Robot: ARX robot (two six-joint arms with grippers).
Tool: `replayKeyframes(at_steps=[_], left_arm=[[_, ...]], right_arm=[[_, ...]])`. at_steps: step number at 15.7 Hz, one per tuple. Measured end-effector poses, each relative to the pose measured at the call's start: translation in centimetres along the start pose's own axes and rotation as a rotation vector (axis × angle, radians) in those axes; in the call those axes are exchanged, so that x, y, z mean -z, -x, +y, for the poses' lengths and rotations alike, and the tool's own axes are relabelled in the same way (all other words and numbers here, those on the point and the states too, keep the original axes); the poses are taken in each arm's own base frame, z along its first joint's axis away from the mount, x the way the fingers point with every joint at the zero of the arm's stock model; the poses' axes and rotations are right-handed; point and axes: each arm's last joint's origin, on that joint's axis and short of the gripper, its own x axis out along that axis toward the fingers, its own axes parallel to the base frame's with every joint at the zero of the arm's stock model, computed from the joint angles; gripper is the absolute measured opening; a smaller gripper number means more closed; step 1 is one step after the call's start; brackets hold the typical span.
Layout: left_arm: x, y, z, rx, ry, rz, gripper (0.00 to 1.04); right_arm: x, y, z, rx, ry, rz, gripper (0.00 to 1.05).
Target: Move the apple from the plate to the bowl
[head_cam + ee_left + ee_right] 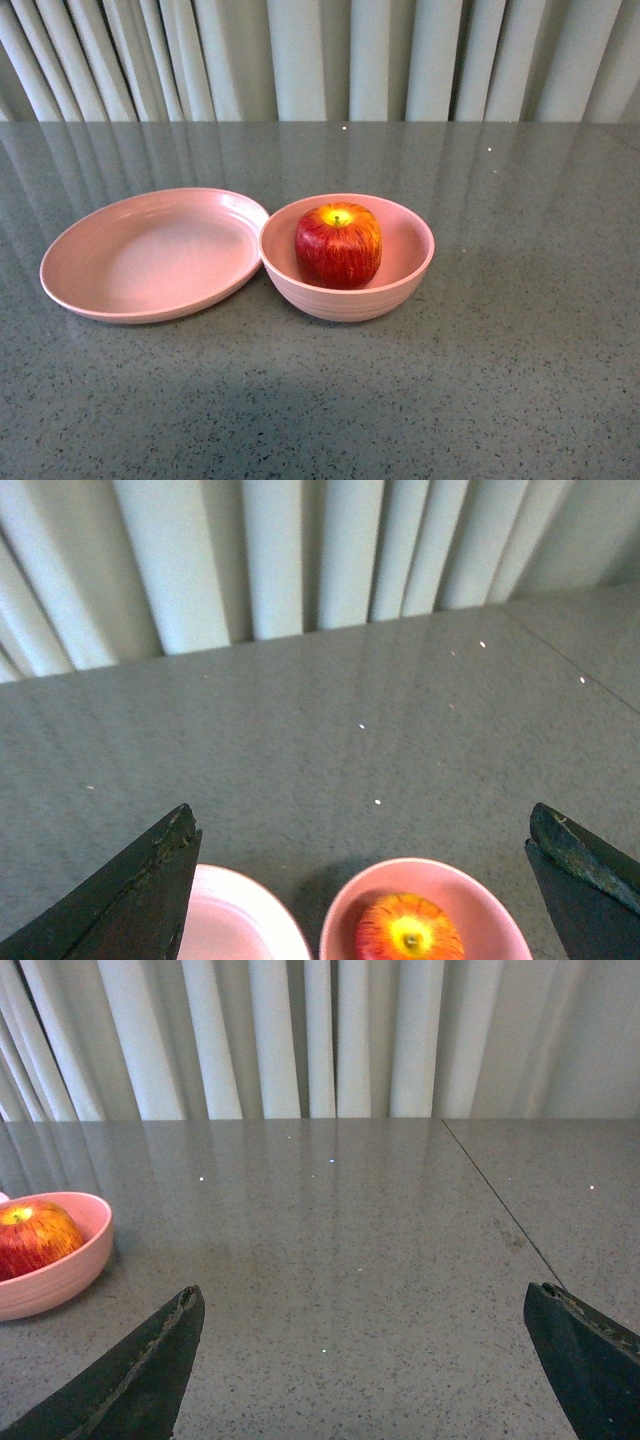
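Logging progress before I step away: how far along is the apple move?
Looks done: the apple sits upright inside the bowl, and the plate beside it is bare. Nothing in hand: the left gripper and right gripper are open and hold nothing. Nothing appears left.

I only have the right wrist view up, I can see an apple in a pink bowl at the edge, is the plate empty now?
Observer: Yes. In the front view the plate holds nothing; the apple sits upright in the bowl, stem dip up.
Operator: Where's the plate relative to the bowl?
Observer: It lies on the robot's left of the bowl, their rims meeting or nearly so.
Operator: And the left gripper, is it holding anything?
Observer: No. The left gripper is open and empty, its fingers spread wide, with bowl and apple showing between them.
Operator: Any arm in the front view?
Observer: None; only the dishes, the grey table and a curtain behind.
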Motion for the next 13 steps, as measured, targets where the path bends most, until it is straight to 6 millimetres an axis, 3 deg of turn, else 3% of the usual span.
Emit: replayKeyframes(at_steps=[2, 4, 6, 9, 13], left_arm=[[0.1, 3.9, 2.2, -0.273, 0.005, -0.232, 0.82], [4.3, 8.9, 5.3, -0.409, 0.018, -0.250, 0.57], [7.5, 11.0, 5.7, -0.413, 0.018, -0.252, 0.33], [10.6, 12.4, 5.7, -0.400, 0.018, -0.232, 0.01], [13.6, 14.4, 6.4, -0.393, 0.014, -0.230, 0.01]], right_arm=[[0.0, 0.0, 0.0, 0.000, 0.000, 0.000, 0.98], [0.0, 0.0, 0.0, 0.000, 0.000, 0.000, 0.98], [0.0, 0.0, 0.0, 0.000, 0.000, 0.000, 0.98], [0.0, 0.0, 0.0, 0.000, 0.000, 0.000, 0.98], [0.0, 0.0, 0.0, 0.000, 0.000, 0.000, 0.98]])
